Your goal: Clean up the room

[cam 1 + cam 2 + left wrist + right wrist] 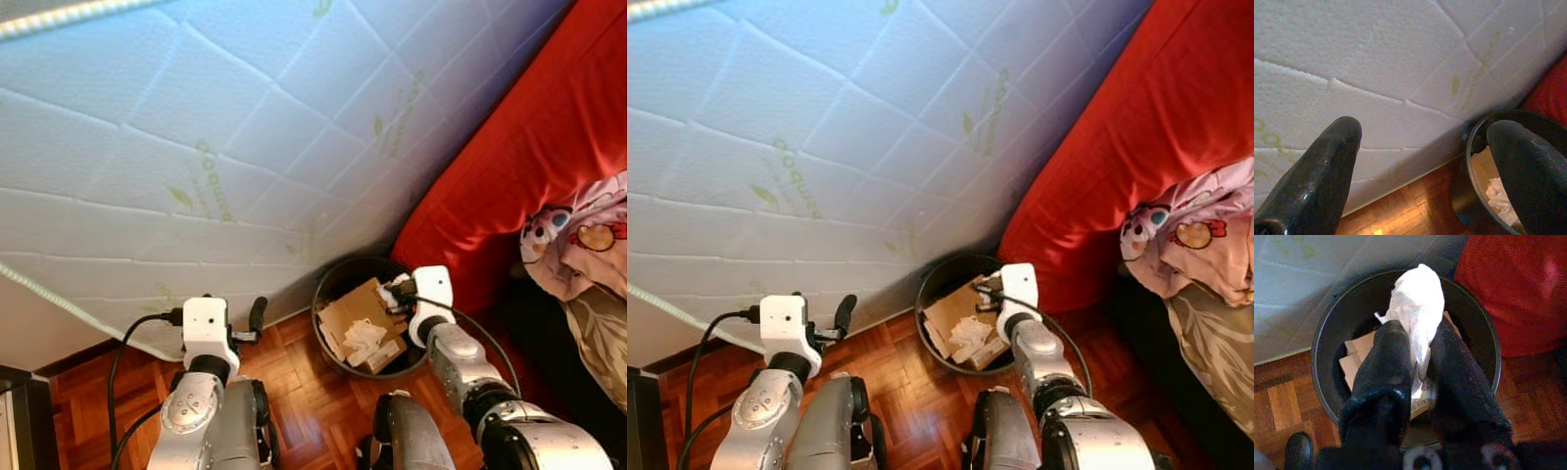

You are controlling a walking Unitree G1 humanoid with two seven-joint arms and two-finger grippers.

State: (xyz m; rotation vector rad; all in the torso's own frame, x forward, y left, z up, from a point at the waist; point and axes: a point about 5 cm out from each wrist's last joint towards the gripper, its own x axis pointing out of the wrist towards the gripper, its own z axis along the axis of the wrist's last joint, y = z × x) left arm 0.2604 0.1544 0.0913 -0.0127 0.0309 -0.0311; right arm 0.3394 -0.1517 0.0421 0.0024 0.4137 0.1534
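One scrap of white paper (1418, 303) is pinched between the fingers of the right hand (1418, 364), which hangs just above the black bin (328, 284) standing against the upright mattress (245, 127). Cardboard (358, 305) and crumpled paper already lie inside, so the tidying looks partly done; letting go of this scrap is what remains here. The left hand (1425, 142) is spread and empty beside the mattress.

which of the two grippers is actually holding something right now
The right gripper: its jaws are closed on a crumpled white paper held over the black bin. The left gripper is open, holding nothing, beside the white mattress.
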